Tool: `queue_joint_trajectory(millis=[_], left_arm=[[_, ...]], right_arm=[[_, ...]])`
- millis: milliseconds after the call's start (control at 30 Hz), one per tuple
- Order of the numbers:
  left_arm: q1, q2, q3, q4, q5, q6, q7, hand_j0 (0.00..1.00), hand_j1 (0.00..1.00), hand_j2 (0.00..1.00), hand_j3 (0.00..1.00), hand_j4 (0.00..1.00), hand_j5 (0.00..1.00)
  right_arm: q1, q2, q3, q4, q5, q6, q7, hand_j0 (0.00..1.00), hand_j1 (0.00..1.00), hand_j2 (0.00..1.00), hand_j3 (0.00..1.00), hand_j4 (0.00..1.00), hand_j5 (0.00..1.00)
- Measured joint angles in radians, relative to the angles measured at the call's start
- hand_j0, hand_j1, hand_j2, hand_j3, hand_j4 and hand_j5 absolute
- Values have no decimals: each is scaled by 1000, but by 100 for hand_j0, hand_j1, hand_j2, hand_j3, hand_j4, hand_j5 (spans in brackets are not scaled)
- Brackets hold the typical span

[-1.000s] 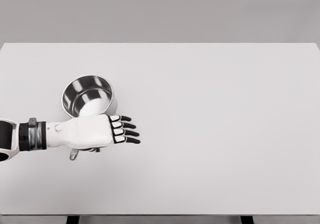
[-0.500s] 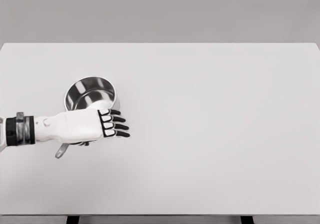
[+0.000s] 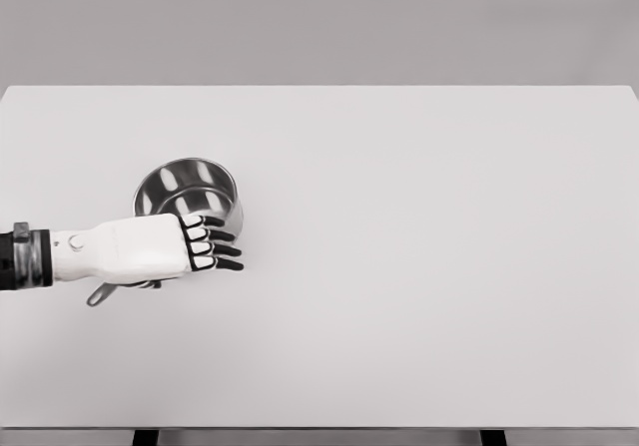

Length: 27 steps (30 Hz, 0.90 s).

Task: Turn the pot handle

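A shiny steel pot (image 3: 188, 191) stands on the left part of the white table (image 3: 419, 266), its open top facing up. Its handle runs toward the lower left and only the tip (image 3: 98, 294) shows from under my left hand (image 3: 212, 243). That hand reaches in from the left edge and lies palm down over the handle, close against the pot's near wall. Its dark-tipped fingers (image 3: 222, 250) are stretched out flat to the right, and the thumb peeks out below the palm. Whether the palm presses on the handle is hidden. My right arm does not show.
The table's front edge runs along the bottom of the picture, with two dark legs (image 3: 146, 436) below it. A plain grey wall lies behind the far edge.
My left hand has drawn back to the left and slightly up. The handle tip has swung left with it, and the pot has turned and shifted a little to the right.
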Motion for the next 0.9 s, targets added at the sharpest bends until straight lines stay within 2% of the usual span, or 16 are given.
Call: queue_joint_trajectory(millis=[367,600,800,900], left_arm=[[0,17,4,0,9,0,3,100,100,100,100,100,100],[-18,19,12,-1,76,0,24,100,100,100,100,100,100],[-9,44,9,-1,145,0,33,100,100,100,100,100,100],[-6,62,8,-1,174,0,69,100,100,100,100,100,100]], right_arm=[[0,0,0,0,0,0,0,100,100,100,100,100,100],[0,0,0,0,0,0,0,100,100,100,100,100,100],[0,0,0,0,0,0,0,100,100,100,100,100,100],[0,0,0,0,0,0,0,100,100,100,100,100,100]])
